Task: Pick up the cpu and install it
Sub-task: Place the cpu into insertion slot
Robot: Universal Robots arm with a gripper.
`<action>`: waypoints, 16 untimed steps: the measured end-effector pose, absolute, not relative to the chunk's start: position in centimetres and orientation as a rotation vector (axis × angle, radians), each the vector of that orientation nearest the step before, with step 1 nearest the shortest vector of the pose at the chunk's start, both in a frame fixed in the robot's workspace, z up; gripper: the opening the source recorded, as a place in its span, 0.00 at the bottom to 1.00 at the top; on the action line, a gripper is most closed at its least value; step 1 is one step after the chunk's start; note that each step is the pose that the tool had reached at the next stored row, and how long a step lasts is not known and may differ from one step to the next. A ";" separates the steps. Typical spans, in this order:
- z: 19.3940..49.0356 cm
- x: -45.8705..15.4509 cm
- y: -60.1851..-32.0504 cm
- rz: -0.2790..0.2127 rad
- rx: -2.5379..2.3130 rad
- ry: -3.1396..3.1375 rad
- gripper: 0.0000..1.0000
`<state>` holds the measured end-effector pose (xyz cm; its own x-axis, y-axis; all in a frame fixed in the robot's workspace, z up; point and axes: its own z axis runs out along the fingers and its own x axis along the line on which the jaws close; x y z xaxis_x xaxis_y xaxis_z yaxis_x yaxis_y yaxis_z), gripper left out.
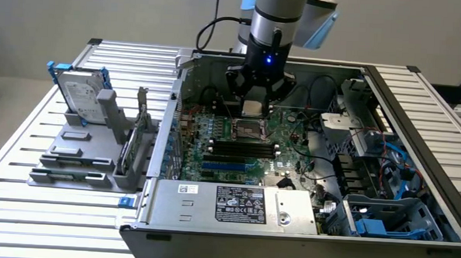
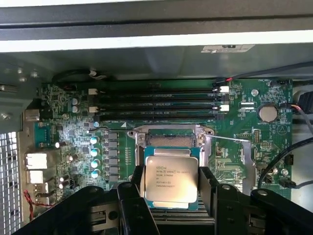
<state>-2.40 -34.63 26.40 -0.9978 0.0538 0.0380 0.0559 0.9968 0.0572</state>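
Note:
The cpu [image 2: 171, 180], a flat silver-topped square chip with printed text and a green edge, is held level between my black fingers [image 2: 208, 182]. In the exterior view my gripper [image 1: 252, 109] hangs inside the open computer case with the cpu [image 1: 252, 108] in its jaws, a little above the motherboard. The dark metal-framed socket [image 1: 245, 129] lies just below and in front of it. In the wrist view the socket [image 2: 168, 139] sits directly beyond the chip, its frame open.
Black memory slots [image 1: 243, 148] lie beside the socket. The case holds cables, a power supply [image 1: 243, 204] and a blue drive cage [image 1: 386, 220]. A hard drive [image 1: 84, 93] stands on a grey fixture [image 1: 77, 157] at the exterior view's left.

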 end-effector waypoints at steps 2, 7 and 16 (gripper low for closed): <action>26.3 -2.4 -34.6 -0.092 -0.141 -3.102 0.54; 25.9 -2.4 -34.6 -0.094 -0.282 -3.095 0.54; 25.3 -2.4 -34.6 -0.098 -0.536 -3.066 0.54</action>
